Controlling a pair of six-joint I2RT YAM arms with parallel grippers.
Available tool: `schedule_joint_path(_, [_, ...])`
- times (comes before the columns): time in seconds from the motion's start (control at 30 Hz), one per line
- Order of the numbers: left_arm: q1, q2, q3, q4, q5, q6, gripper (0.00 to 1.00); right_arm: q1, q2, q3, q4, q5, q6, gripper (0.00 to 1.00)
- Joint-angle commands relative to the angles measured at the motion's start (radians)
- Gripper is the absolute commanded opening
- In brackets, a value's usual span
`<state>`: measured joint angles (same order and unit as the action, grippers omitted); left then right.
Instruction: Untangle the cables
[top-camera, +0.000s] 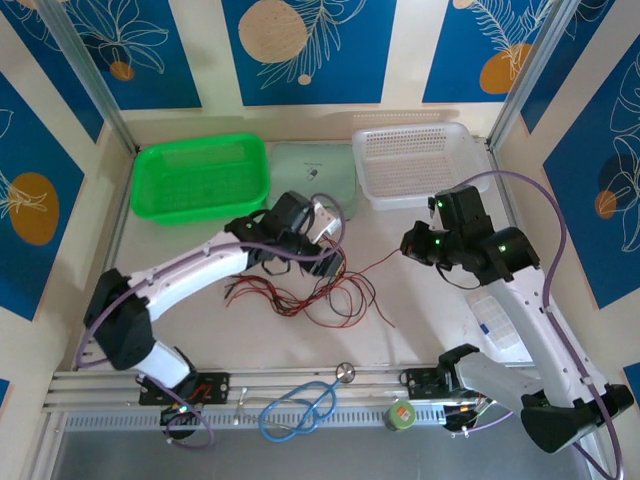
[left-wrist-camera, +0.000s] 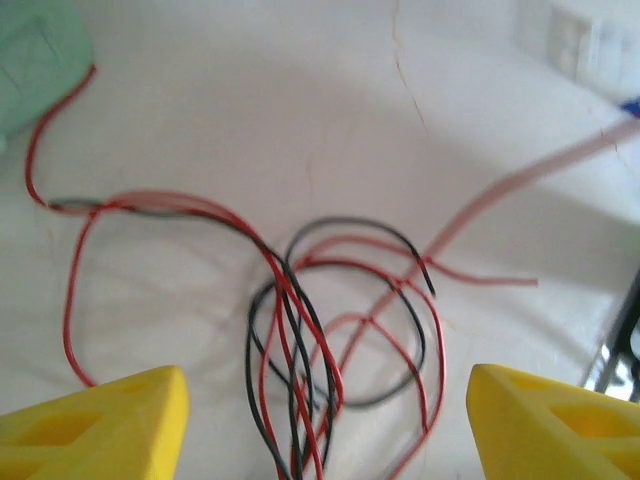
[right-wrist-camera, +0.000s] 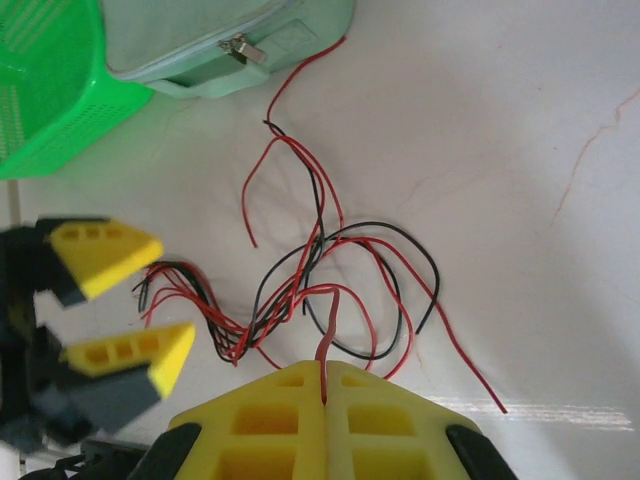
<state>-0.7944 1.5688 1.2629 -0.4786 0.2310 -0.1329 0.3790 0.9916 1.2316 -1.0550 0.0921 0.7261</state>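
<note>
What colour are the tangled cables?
The cables are red and black; the left wrist view shows them best.

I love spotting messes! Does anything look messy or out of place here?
Yes: the cables lie in a tangled red-and-black heap mid-table, and a blue stethoscope sprawls across the near-edge rails.

Left hand (left-wrist-camera: 328, 405) spread wide over tangled red and black cables (left-wrist-camera: 296, 330).

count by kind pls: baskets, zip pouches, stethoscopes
baskets: 2 (green basket, white basket)
zip pouch: 1
stethoscope: 1
total: 4
</note>
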Motion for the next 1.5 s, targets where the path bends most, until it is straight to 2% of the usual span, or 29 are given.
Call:
schedule_joint_path(0.0, [0.029,0.155,0.066,-0.013,0.107,-0.015,0.72,0.007,-0.017,-0.012,0.015,-0.044,0.015,0.00])
schedule_joint_path(0.2, [0.034,0.369,0.236,-0.103,0.153,0.007,0.72,0.034,-0.019,-0.018,0.020,-0.044,0.024,0.00])
schedule_joint_path(0.3, [0.034,0.420,0.279,-0.159,0.182,0.012,0.70,0.045,-0.027,-0.024,0.018,-0.034,0.030,0.00])
schedule_joint_path(0.53, [0.034,0.419,0.224,-0.231,0.209,0.038,0.69,0.049,-0.030,-0.027,0.017,-0.022,0.028,0.00])
schedule_joint_path(0.8, [0.031,0.458,0.146,-0.205,0.211,0.029,0.61,0.037,-0.021,0.045,-0.017,0.018,-0.003,0.00])
schedule_joint_path(0.9, [0.031,0.475,0.139,-0.188,0.181,0.021,0.49,0.026,-0.021,0.078,-0.030,0.026,-0.015,0.00])
schedule_joint_path(1.0, [0.031,0.472,0.124,-0.161,0.140,0.005,0.27,0.016,-0.020,0.114,-0.045,0.033,-0.029,0.00])
schedule_joint_path(1.1, [0.031,0.451,0.102,-0.142,0.082,-0.009,0.01,0.002,-0.012,0.169,-0.068,0.041,-0.053,0.00])
schedule_joint_path(1.27, [0.032,0.394,0.053,-0.129,-0.010,-0.012,0.00,-0.035,0.023,0.340,-0.118,0.071,-0.120,0.00])
schedule_joint_path(1.47, [0.032,0.354,-0.001,-0.098,-0.045,-0.007,0.00,-0.122,0.093,0.621,-0.152,0.111,-0.221,0.00])
